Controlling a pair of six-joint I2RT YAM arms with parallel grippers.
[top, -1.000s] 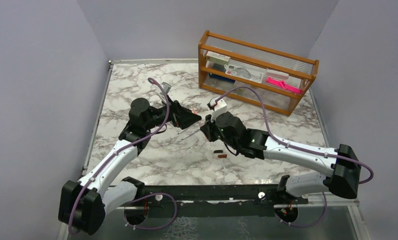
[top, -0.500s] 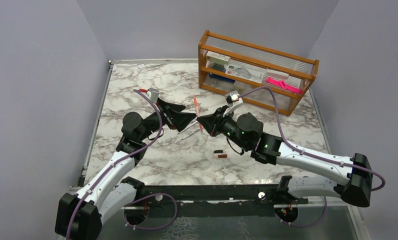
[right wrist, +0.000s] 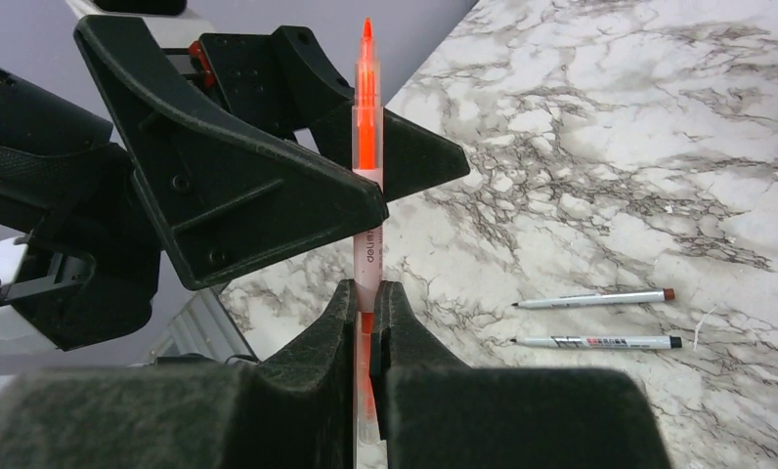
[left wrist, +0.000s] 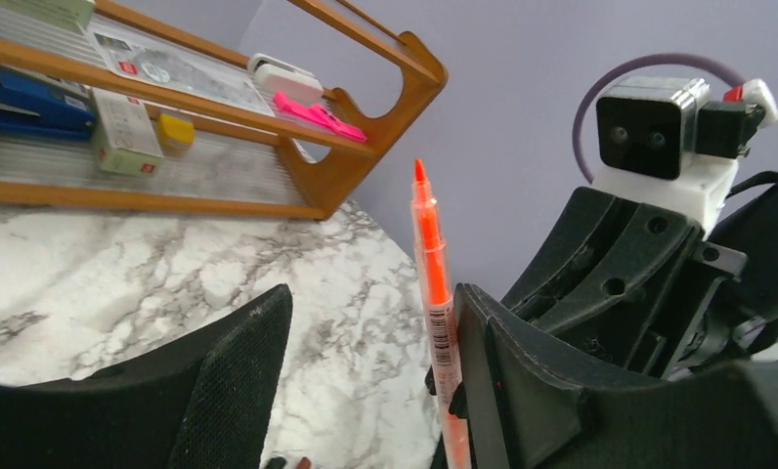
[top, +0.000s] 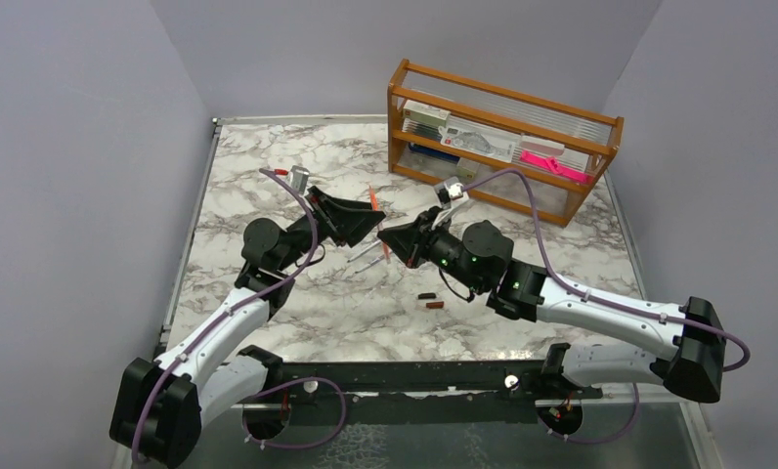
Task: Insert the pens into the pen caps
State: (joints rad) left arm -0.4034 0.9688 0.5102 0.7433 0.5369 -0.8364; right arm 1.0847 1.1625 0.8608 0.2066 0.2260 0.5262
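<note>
While the right gripper (right wrist: 366, 293) pinches the orange pen (right wrist: 367, 147) upright, the left gripper (left wrist: 370, 303) stands spread around it. One left finger (left wrist: 522, 371) is at the barrel, the other clear.

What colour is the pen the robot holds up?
The pen is bright orange, clearest in the right wrist view.

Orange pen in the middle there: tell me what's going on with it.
The right tool is shut on the orange pen, holding it upright. The left tool has its open jaws straddling the pen above that grip, not clamped on it. Two grey pens lie on the table, and the black cap and dark red cap lie loose there too, nothing capped.
</note>
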